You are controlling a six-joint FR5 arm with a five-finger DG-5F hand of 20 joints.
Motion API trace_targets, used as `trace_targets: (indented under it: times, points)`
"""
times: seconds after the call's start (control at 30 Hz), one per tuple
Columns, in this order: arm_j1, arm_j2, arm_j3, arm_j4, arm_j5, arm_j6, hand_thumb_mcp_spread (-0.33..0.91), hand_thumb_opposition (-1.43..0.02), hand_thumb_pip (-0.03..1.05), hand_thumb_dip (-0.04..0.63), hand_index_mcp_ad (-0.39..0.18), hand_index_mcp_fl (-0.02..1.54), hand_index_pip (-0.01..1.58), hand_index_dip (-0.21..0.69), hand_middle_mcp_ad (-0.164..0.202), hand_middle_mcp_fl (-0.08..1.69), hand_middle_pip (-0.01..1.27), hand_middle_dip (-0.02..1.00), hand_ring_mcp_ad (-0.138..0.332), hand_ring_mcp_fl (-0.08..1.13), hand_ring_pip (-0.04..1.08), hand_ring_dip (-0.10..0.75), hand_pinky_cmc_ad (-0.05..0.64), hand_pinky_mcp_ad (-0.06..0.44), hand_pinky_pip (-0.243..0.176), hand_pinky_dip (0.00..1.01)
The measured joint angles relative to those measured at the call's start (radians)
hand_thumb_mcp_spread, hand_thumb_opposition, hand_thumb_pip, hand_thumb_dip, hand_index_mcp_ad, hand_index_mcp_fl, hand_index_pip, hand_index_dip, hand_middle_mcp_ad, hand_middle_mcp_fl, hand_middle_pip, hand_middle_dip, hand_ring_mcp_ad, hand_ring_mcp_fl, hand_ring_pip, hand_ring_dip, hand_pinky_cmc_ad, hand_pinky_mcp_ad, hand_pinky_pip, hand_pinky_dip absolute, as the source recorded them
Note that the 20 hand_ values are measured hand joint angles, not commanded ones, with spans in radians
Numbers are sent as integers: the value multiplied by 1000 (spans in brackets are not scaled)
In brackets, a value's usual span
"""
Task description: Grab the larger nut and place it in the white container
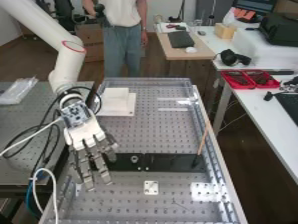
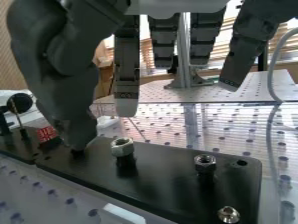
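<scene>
The hand [image 1: 91, 150] hangs open over the left part of the black plate [image 1: 174, 162], its fingers pointing down and apart. In the wrist view, the hand [image 2: 66, 85] has its thumb side low above the black plate [image 2: 159, 182], close to a silver hex nut [image 2: 122, 147] raised on a post. A second, darker nut [image 2: 205, 161] and a small, low nut-like piece [image 2: 228, 214] are further along the plate. The silver nut looks the largest. Behind the plate lies a white box-like object [image 1: 116, 102]; whether it is the container I cannot tell.
A wooden stick [image 1: 203, 141] leans at the plate's right end. A small white piece [image 1: 151, 187] lies on the perforated bench [image 1: 174, 207] in front of the plate. Cables [image 1: 46, 145] loop beside the arm. Red trays [image 1: 249, 79] are on the side table.
</scene>
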Motion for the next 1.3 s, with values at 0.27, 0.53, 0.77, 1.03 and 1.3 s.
trace_targets:
  times: [0.27,0.53,0.77,1.03,1.3]
  points:
    - [-6,-4,-4,25,1,-20,332,-852,644,206,-68,14,1550,215,91,7,138,239,197,2,108,157,391,326,-106,670]
    - [-5,2,-23,103,9,-122,340,-850,644,206,-68,14,1550,215,91,7,138,239,197,2,108,157,391,328,-106,670]
    - [-6,1,-26,135,-4,-192,358,-869,712,222,-68,14,1550,215,91,7,138,239,197,2,108,157,391,328,-106,670]
    - [-7,-5,-18,130,-15,-220,358,-866,712,239,-75,12,1550,215,87,7,138,239,176,5,108,157,391,328,-106,670]
    - [-1,-12,-9,90,-2,-161,356,-866,712,239,-79,14,1550,215,89,3,138,239,176,5,108,157,391,326,-106,670]
